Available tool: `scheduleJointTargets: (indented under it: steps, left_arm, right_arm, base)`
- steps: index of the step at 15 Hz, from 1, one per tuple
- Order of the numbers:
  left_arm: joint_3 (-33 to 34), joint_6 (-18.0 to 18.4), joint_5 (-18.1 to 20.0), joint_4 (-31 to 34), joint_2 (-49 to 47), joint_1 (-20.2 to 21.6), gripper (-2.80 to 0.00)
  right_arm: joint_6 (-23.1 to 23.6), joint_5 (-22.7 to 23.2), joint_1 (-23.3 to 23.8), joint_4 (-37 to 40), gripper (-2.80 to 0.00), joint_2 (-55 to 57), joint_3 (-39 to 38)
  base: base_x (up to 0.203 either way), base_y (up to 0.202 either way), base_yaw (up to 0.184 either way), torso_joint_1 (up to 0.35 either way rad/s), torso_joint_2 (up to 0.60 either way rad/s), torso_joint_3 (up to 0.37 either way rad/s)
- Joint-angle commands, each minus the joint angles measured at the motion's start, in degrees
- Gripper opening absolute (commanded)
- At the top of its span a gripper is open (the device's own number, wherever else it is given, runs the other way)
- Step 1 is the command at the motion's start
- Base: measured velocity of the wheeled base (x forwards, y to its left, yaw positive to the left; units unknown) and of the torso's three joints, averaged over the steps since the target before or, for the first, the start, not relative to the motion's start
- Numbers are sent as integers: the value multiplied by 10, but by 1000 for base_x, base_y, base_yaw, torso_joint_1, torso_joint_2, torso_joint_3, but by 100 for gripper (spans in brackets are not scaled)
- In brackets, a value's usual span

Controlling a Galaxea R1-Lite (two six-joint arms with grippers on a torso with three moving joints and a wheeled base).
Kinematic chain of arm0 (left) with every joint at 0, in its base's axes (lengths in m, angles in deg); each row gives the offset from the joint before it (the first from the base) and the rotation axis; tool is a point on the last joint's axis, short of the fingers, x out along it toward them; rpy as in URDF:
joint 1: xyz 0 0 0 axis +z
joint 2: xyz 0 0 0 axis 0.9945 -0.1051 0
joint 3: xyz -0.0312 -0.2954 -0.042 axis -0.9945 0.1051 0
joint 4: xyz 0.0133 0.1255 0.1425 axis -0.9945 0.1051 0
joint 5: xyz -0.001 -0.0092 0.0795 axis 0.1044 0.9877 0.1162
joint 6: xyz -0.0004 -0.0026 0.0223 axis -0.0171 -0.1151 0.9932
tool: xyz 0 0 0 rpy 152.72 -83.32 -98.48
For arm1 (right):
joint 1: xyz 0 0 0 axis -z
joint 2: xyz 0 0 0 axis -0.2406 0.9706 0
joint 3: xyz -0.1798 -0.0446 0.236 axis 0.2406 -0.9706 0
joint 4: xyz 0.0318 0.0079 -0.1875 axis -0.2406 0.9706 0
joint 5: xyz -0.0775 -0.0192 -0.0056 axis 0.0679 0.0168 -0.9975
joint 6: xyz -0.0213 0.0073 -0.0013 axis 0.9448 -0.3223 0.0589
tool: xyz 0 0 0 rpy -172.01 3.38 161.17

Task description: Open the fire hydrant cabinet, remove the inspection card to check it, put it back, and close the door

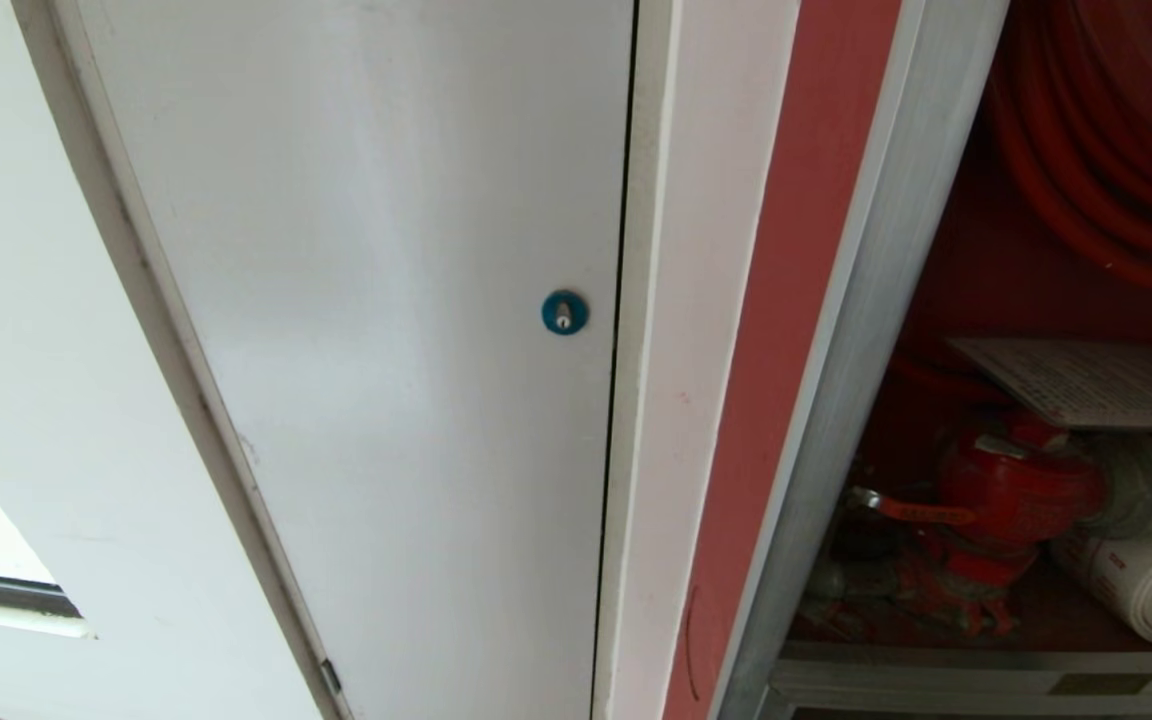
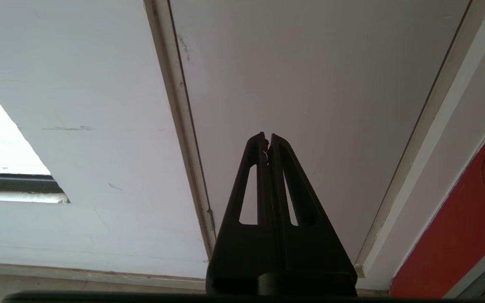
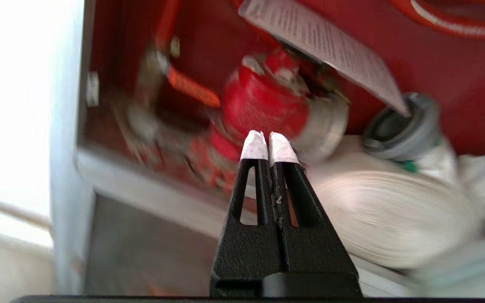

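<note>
The fire hydrant cabinet (image 1: pixel 841 400) stands at the right of the head view, its red interior exposed. Its door is out of view. The inspection card (image 1: pixel 1086 380) lies tilted on top of the red valve (image 1: pixel 1016 490). In the right wrist view my right gripper (image 3: pixel 267 141) is shut and empty, its white-taped tips pointing into the cabinet (image 3: pixel 67 126) just before the red valve (image 3: pixel 267 101), below the inspection card (image 3: pixel 322 46). My left gripper (image 2: pixel 267 136) is shut and empty, facing a white panel. Neither gripper shows in the head view.
A plain white panel (image 1: pixel 386 300) with a blue round lock (image 1: pixel 564 312) fills the left. Inside the cabinet are a red hose reel (image 1: pixel 1106 130), a rolled white hose (image 3: pixel 394 210) and a grey coupling (image 3: pixel 402 126). A silver sill (image 1: pixel 986 680) borders the cabinet's bottom.
</note>
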Motion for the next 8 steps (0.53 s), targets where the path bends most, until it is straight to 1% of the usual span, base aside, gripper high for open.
scheduleJointTargets:
  steps: [1, 2, 3, 4, 6, 7, 8]
  left_arm:
    - [4, 0, 0, 0, 0, 0, -280]
    - [4, 0, 0, 0, -1, 0, -280]
    - [4, 0, 0, 0, 0, 0, -280]
    - [4, 0, 0, 0, -1, 0, -280]
    - [4, 0, 0, 0, -1, 0, -280]
    - [4, 0, 0, 0, -1, 0, -280]
    - [4, 0, 0, 0, 0, 0, -280]
  right_arm:
    - [29, 0, 0, 89, -280, 37, 61]
    - [54, -5, 1, 150, -280, 51, 98]
    - [96, -27, 1, 214, -280, 67, 138]
    - [165, -80, 0, 260, -280, 82, 165]
    - [299, -197, 0, 286, -280, 106, 183]
    - [360, -233, 0, 289, -280, 114, 188]
    - [413, -254, 0, 291, -280, 124, 194]
  base:
    - [0, 0, 0, 0, 0, 0]
    - [0, 0, 0, 0, 0, 0]
    - [0, 0, 0, 0, 0, 0]
    - [0, 0, 0, 0, 0, 0]
    - [0, 0, 0, 0, 0, 0]
    - [0, 0, 0, 0, 0, 0]
    - [0, 0, 0, 0, 0, 0]
